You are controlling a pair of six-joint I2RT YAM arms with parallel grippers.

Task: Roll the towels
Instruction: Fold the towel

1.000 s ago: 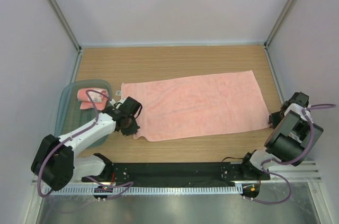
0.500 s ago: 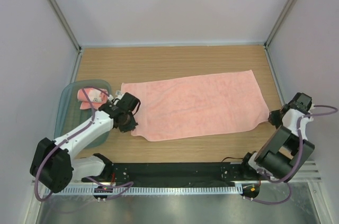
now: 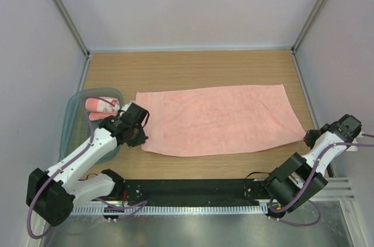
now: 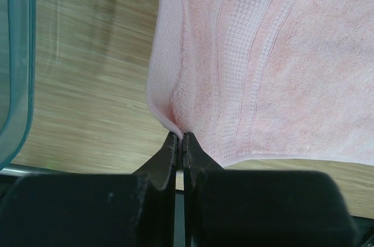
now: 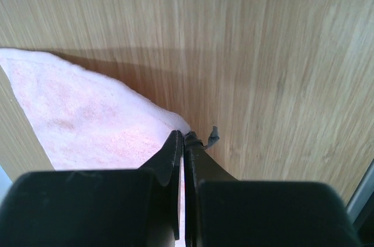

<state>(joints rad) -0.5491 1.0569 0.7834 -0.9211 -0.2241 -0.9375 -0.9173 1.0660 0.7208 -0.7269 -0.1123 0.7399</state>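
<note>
Jaws on both sides pinch the spread towel (image 3: 216, 119): left gripper (image 4: 180, 137) on its near-left corner, right gripper (image 5: 184, 136), just closed, on the near-right corner. Drawn outward, the towel now has its near edge raised off the table (image 3: 193, 69), probably ready for rolling.

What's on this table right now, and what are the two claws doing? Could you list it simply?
spread towel: pink, on the wooden table, its near edge held up
left gripper: shut on the towel's near left corner
right gripper: shut on its near right corner
tray: at the left, translucent
second towel: bundled inside the tray
</note>
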